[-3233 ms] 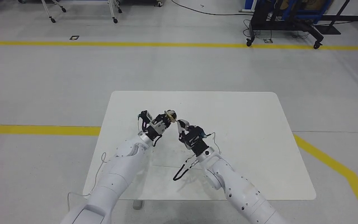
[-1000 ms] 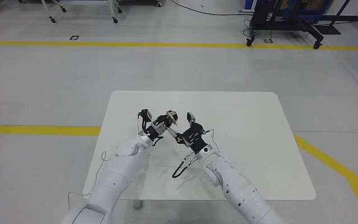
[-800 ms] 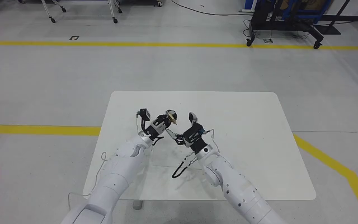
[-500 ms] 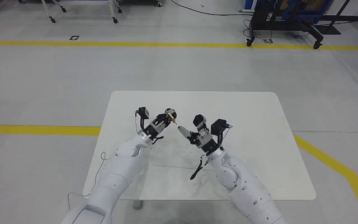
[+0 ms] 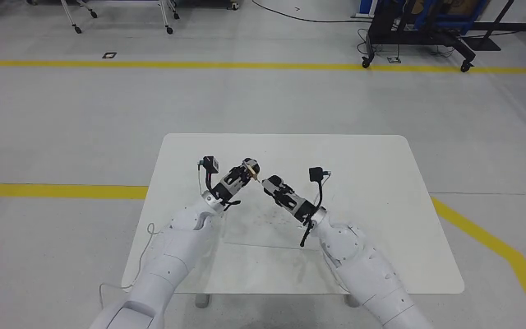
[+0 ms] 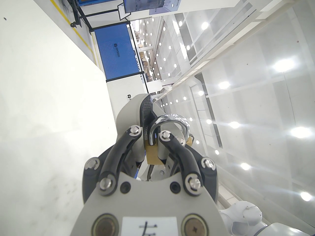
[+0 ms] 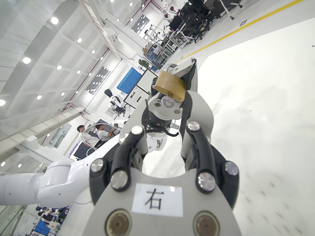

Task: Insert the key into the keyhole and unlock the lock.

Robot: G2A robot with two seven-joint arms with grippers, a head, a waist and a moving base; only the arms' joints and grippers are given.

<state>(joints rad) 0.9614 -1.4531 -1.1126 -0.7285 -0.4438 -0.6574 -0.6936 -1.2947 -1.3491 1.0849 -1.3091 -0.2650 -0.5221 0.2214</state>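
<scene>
Two grippers meet above the table [image 5: 370, 156]. The left gripper [image 5: 243, 174] is clamped on the brass lock [image 5: 251, 169]. The right gripper [image 5: 268, 183] sits just at the lock's 4 o'clock; it grips nothing. The key [image 7: 168, 101] sticks from the lock's base, facing the right gripper.

Bright, flat hall light from overhead lamps.
Ceiling lamps [image 6: 283, 65] flare into starred white spots in both wrist views, and the white surface [image 6: 44, 148] burns out almost to blank in the left wrist view. In the top view the floor [image 5: 246, 99] is evenly lit. A hard glint sits on the shackle [image 6: 172, 118] of the lock [image 6: 153, 153]. Straight lines bow strongly toward the wrist views' edges.
</scene>
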